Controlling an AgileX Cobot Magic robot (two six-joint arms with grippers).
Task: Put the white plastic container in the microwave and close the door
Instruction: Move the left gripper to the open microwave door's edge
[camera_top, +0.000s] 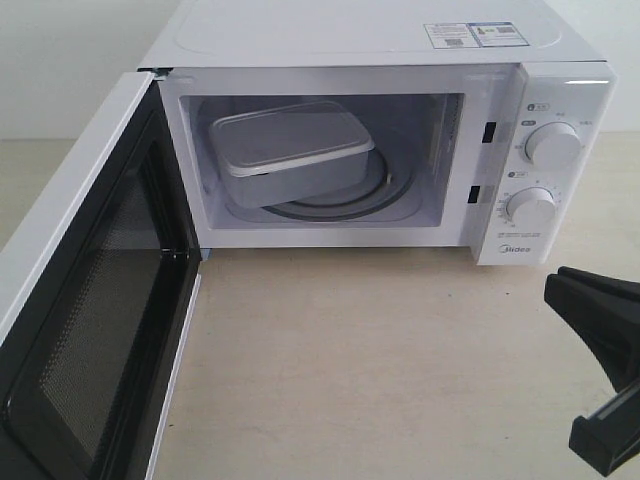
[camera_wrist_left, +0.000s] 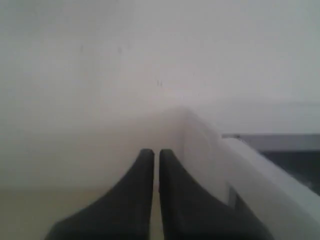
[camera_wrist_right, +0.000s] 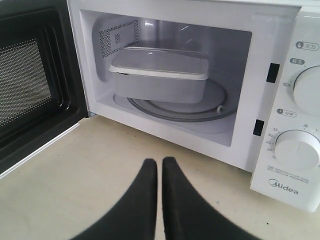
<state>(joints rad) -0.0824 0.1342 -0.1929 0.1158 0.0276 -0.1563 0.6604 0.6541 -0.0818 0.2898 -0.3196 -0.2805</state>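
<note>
The white plastic container (camera_wrist_right: 160, 72) is sitting ahead of the clenched, empty right claw (camera_wrist_right: 160, 162). The clenched left claw (camera_wrist_left: 156, 152) is hanging beside the door (camera_wrist_left: 260, 175), likely to push it.

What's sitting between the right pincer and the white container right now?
In the right wrist view, from the right pincer to the white plastic container: bare tabletop, then the front sill of the microwave and its turntable. Nothing else.
</note>
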